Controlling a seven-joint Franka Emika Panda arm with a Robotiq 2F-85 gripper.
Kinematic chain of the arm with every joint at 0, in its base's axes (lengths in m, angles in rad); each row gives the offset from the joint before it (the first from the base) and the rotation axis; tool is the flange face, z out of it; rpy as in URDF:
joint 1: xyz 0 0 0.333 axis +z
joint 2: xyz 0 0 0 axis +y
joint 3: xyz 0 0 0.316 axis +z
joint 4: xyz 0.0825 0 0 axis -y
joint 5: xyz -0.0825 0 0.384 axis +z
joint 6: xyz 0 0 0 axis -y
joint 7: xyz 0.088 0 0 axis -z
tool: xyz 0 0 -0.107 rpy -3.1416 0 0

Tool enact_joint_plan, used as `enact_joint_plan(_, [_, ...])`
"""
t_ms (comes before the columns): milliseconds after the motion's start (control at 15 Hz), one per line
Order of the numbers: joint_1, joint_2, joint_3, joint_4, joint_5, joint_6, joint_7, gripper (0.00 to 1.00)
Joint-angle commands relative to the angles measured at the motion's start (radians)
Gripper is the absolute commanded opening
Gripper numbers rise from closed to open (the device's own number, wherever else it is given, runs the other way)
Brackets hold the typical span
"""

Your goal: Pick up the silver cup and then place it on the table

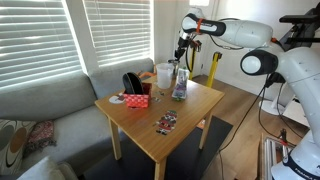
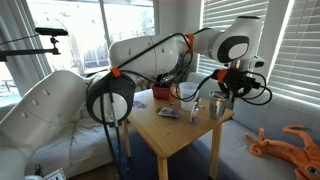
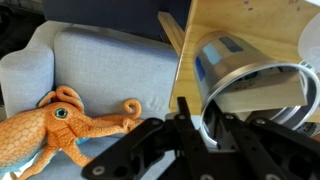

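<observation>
- Lit by daylight through slatted blinds [image 1: 45, 40] in an exterior view; bright, even, soft.
- Heavily backlit in an exterior view; blown out near white at the window [image 2: 120, 25], dimmer and flatter in front of it.
- Dim underneath the table [image 1: 200, 105]; no hard shadows on top.
- Low resolution in both exterior views; small detail mushy.
- Brighter and warmer in the wrist view; glare streaks on the silver cup [image 3: 250, 80], soft focus that close.
- Dark, underexposed, slightly blurred at the gripper [image 3: 200, 125].
</observation>
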Motion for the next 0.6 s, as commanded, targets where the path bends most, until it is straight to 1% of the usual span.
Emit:
enact_joint_plan(0, [0.001,0.03,0.01,0.071,0.004,-0.045,-0.008,0.0])
enact_joint_plan(133, [0.009,0.022,0.009,0.077,-0.003,-0.057,-0.008,0.0])
enact_joint_plan(267, [0.041,-0.009,-0.006,0.082,-0.045,-0.065,-0.038,0.01])
enact_joint_plan(333, [0.079,-0.037,-0.031,0.083,-0.1,-0.061,-0.053,0.01])
enact_joint_plan(533, [0.169,-0.095,-0.079,0.109,-0.227,-0.079,-0.025,0.01])
